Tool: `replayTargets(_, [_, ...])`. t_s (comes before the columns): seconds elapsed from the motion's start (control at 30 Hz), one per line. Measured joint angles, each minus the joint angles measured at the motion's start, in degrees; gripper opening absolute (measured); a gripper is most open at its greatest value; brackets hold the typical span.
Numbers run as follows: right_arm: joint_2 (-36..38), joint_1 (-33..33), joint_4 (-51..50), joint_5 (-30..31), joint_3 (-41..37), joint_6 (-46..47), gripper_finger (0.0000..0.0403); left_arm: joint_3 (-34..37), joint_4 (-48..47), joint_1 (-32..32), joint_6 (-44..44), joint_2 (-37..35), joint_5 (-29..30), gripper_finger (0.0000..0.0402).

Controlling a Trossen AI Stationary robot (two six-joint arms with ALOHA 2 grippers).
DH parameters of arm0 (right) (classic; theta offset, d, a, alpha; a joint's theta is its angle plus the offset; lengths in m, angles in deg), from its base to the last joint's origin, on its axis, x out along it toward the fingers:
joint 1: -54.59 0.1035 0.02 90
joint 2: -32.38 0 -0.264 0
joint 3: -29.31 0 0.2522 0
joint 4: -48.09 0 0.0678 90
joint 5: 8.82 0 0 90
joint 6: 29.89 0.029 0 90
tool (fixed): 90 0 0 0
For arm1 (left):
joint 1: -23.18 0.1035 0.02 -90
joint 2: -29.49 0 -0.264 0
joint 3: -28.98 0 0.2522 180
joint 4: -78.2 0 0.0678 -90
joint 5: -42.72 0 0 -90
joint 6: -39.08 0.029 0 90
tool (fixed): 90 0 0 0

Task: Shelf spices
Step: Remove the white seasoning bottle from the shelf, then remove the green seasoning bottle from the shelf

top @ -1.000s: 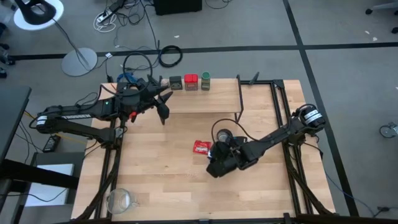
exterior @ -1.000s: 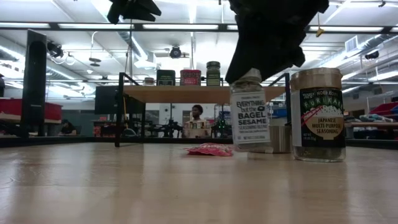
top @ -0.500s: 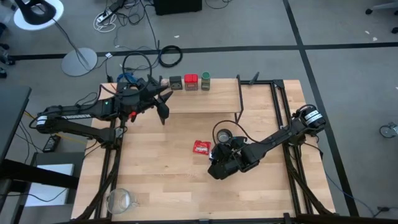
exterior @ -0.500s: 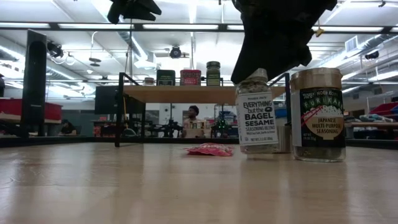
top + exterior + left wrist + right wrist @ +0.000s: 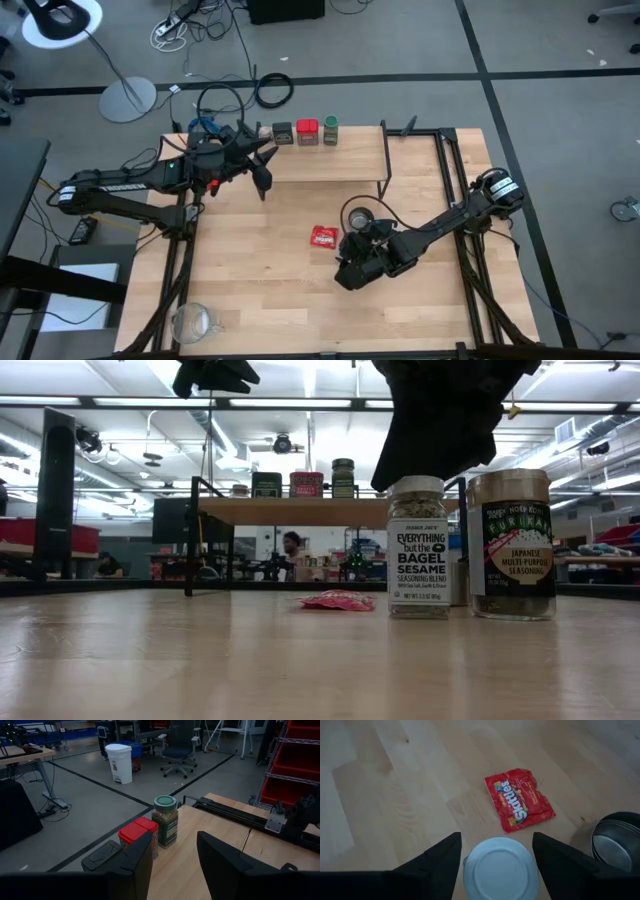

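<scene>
— Is the right gripper (image 5: pixel 497 851) gripping that white-capped jar (image 5: pixel 417 546)?
— No, its fingers are standing apart, straddling the cap. The jar is sitting upright on the surface (image 5: pixel 260 270), directly below.
— And the left gripper (image 5: pixel 172 852)?
— Hovering apart near the shelf (image 5: pixel 350 160), far off.

The right arm reaches in from 3 o'clock toward the table's middle, its gripper (image 5: pixel 352 268) pointing down, fingers (image 5: pixel 438 860) spread apart. The left arm stretches in from 9 o'clock, its gripper (image 5: pixel 262 172) raised near 11 o'clock, fingers (image 5: pixel 136 861) parted, holding nothing.
</scene>
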Motion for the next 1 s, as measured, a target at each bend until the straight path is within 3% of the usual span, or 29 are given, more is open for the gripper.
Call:
replayTargets(0.3, [3.1, -0.4, 2.6, -2.2, 0.0, -10.0, 0.0256, 0.0, 0.0, 0.0, 0.2, 0.0, 0.0, 0.0158])
replayTargets(0.57, [11.2, -4.6, 2.5, -3.8, 2.3, -27.0, 0.0256, 0.0, 0.5, 0.0, 0.2, 0.0, 0.0, 0.0158])
replayTargets(0.77, [19.4, -12.2, 2.8, -3.7, 4.5, -41.9, 0.0257, 0.0, 0.5, 0.0, 0.0, 0.0, -0.2, 0.0158])
replayTargets(0.9, [23.8, -21.0, 3.5, -4.1, 5.5, -50.8, 0.0265, 0.0, 0.8, 0.0, -0.1, 0.0, -1.6, 0.0158])
replayTargets(1.0, [25.5, -29.2, 4.7, -9.9, 6.0, -54.4, 0.0279, 0.0, 1.0, 0.0, -0.3, 0.0, -2.2, 0.0158])
